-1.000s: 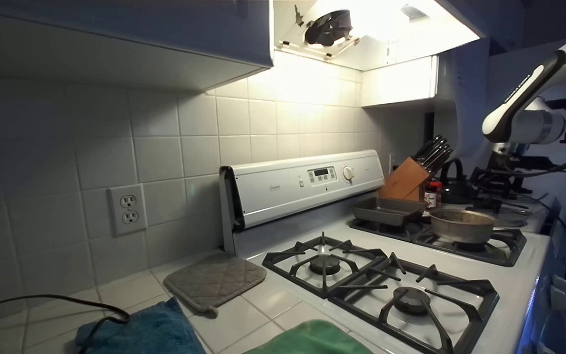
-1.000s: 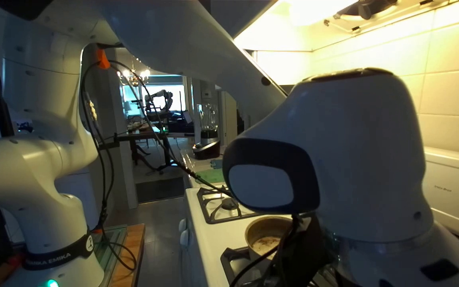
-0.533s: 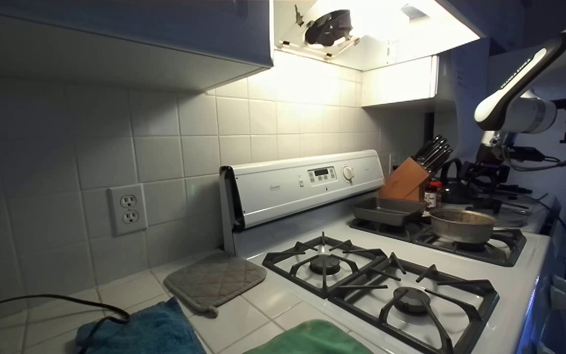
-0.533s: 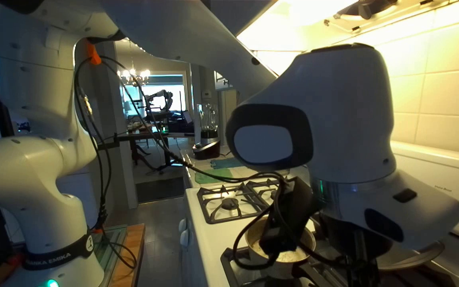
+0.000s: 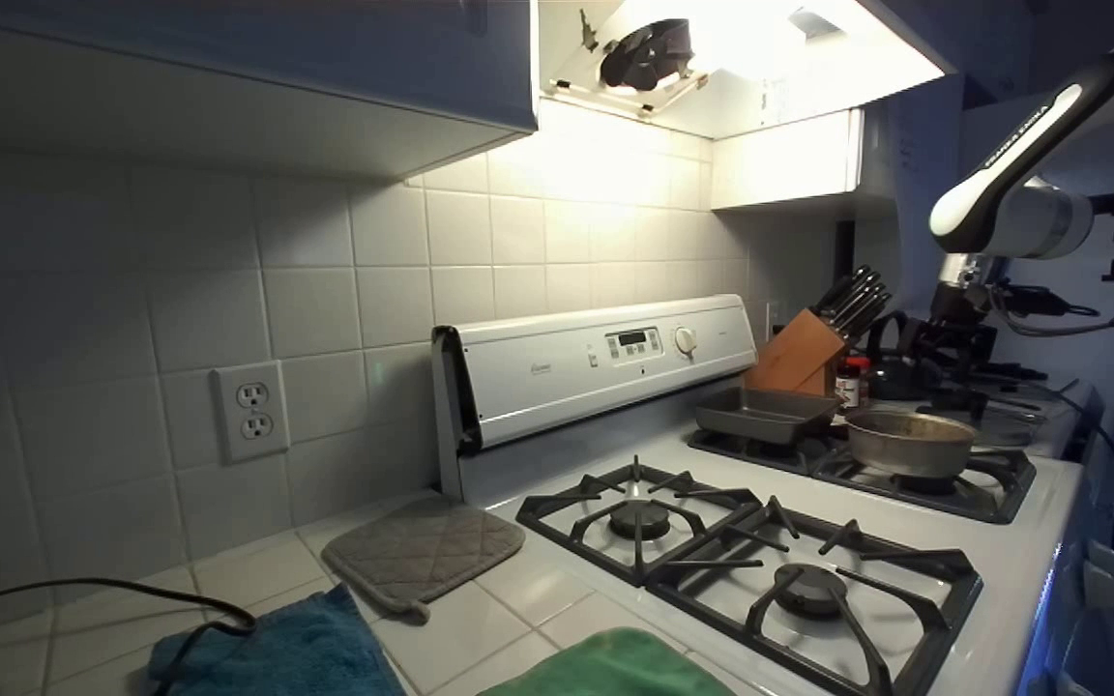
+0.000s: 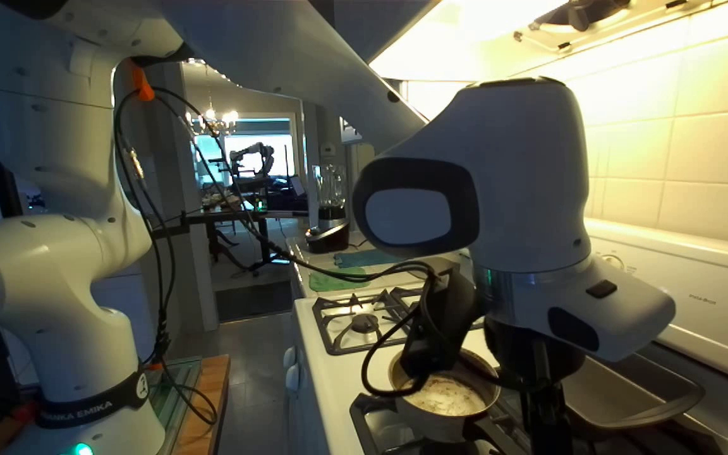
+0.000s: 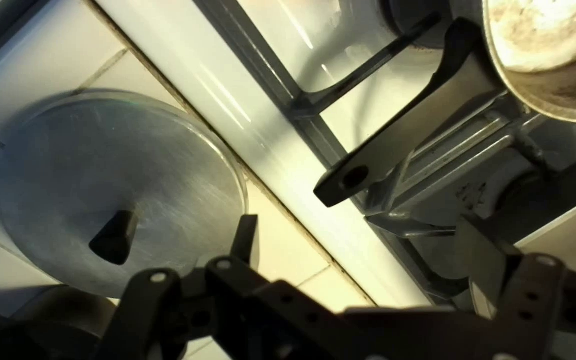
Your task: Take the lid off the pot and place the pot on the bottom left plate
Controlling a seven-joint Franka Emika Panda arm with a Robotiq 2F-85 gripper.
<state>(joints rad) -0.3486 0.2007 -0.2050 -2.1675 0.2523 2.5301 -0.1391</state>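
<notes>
The pot [image 5: 910, 449] is grey metal and uncovered, on the front grate at the knife-block end. It also shows in an exterior view [image 6: 446, 397]. In the wrist view the pot [image 7: 563, 85] is at the upper right, with its handle [image 7: 398, 135] pointing down-left. The lid [image 7: 178, 165], flat with a dark knob [image 7: 116, 237], lies on the tiled counter beside the stove. The bottom left plate [image 5: 808, 590] bears nothing; it shows too in an exterior view [image 6: 364, 323]. My gripper [image 7: 365, 250] is open and empty, its jaws apart beyond the handle's end.
A baking pan [image 5: 760, 416] stands on the grate behind the pot. The knife block [image 5: 797, 356], jars [image 5: 850, 382] and a dark kettle [image 5: 895, 362] stand past it. The range hood [image 5: 741, 58] hangs above. Cloths [image 5: 615, 667] lie on the near counter.
My hand has moved away from the camera in an exterior view, bringing more of the pot and baking pan into sight. The pot has not moved.
</notes>
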